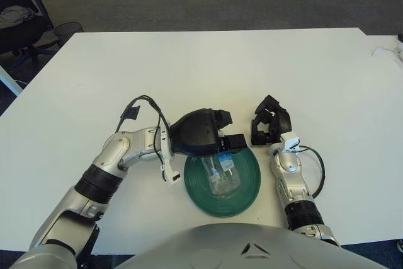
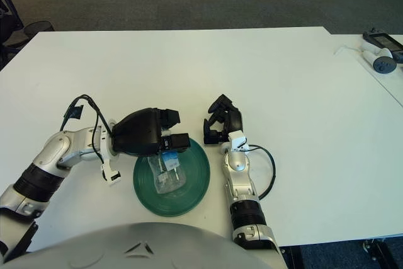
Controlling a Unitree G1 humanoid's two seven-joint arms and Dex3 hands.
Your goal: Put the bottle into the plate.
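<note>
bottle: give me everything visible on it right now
The bottle is small, clear plastic, with a blue-and-white label near its top. It lies tilted inside the green plate, its lower end on the plate's floor, its top end up by the left robot hand. That hand's fingers sit over the top end; whether they grip it cannot be told. The right robot hand shows beside the plate, apart from the bottle.

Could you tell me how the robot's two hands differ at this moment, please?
The left hand is over the far rim of the green plate, beside the clear bottle lying in it; the right hand is off the plate's right side, on the table, near the left hand's fingertips. Both are black.
</note>
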